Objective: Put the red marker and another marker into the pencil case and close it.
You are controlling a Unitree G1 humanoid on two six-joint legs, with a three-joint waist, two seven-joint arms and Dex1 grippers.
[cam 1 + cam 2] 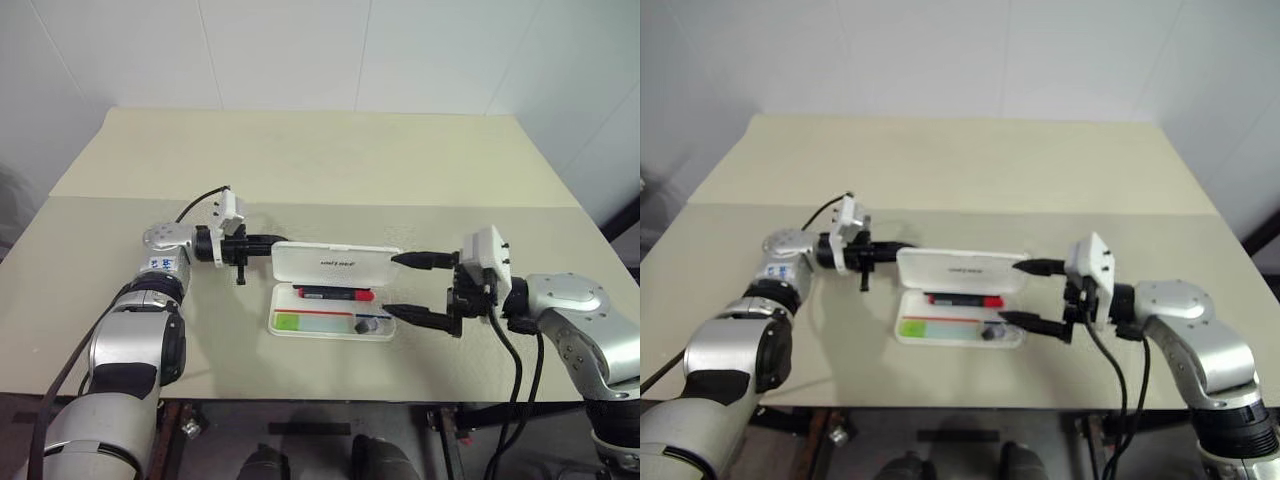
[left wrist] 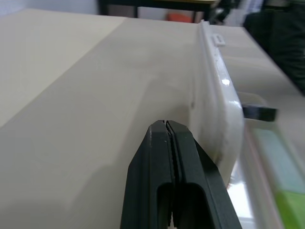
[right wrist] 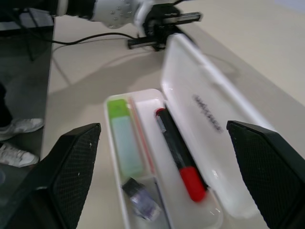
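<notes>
The white pencil case (image 1: 335,334) lies open in the middle of the table, its lid (image 1: 335,262) standing up along the far side. The red marker (image 1: 335,294) lies in the tray next to the hinge. The light-green marker (image 1: 300,322) lies in the front part. My left gripper (image 1: 270,241) is shut and points right, its tips (image 2: 165,125) close behind the lid's left end (image 2: 219,105). I cannot tell whether they touch it. My right gripper (image 1: 390,284) is open at the case's right end, one finger (image 3: 267,167) by the lid and the other (image 3: 71,167) by the tray.
A small dark and clear piece (image 1: 366,325) lies at the right end of the tray. The beige table (image 1: 320,160) stretches bare behind the case, with a white wall beyond. A black cable (image 1: 195,203) loops behind my left wrist.
</notes>
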